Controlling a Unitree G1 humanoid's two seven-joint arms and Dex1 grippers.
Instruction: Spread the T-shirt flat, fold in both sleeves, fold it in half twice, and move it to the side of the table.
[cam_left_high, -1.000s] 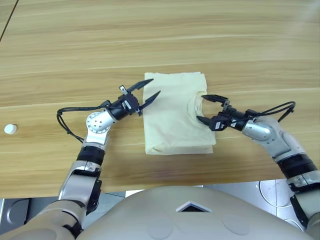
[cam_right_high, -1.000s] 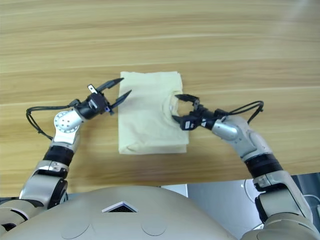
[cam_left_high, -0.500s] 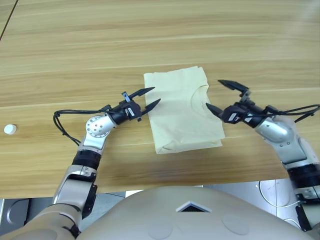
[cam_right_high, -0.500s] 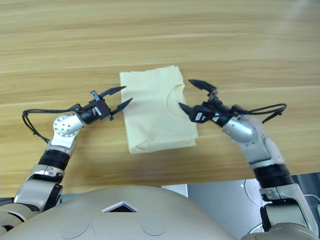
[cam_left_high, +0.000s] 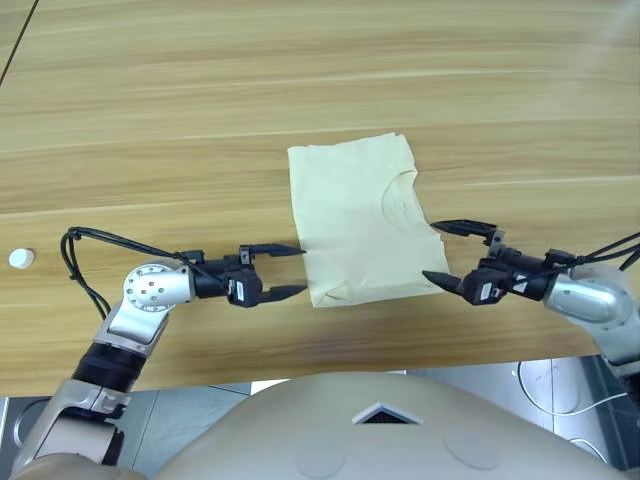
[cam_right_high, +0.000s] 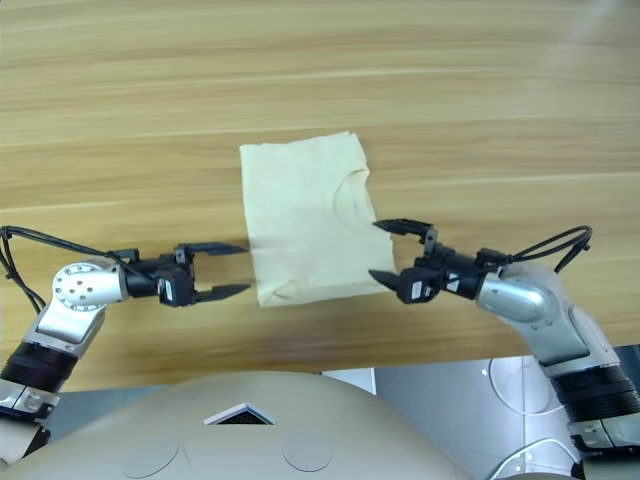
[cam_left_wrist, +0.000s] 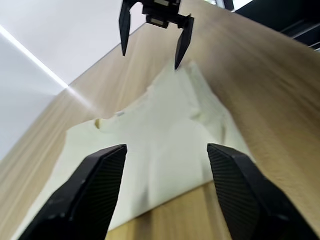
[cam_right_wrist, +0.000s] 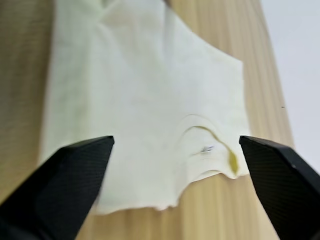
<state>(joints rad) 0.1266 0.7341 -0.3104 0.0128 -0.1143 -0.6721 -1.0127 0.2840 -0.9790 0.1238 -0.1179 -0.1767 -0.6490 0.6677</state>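
The pale yellow T-shirt (cam_left_high: 361, 217) lies folded into a compact rectangle near the table's front edge, neckline on its right side. My left gripper (cam_left_high: 290, 270) is open just off the shirt's near left corner, holding nothing. My right gripper (cam_left_high: 452, 254) is open beside the shirt's near right corner, also holding nothing. In the left wrist view the T-shirt (cam_left_wrist: 150, 160) spreads beyond my open fingers (cam_left_wrist: 95, 195), and the right gripper (cam_left_wrist: 152, 45) faces it from the far side. The right wrist view has the T-shirt (cam_right_wrist: 140, 115) between its two dark fingertips (cam_right_wrist: 65, 180).
The wooden table (cam_left_high: 300, 80) stretches wide behind and to both sides of the shirt. A small white round object (cam_left_high: 20, 258) sits at the far left. The table's front edge (cam_left_high: 300, 375) runs just below both grippers.
Both grippers have drawn back toward the table's front edge, away from the shirt's sides to its near corners. The shirt has stayed in its slightly turned position since half a second ago.
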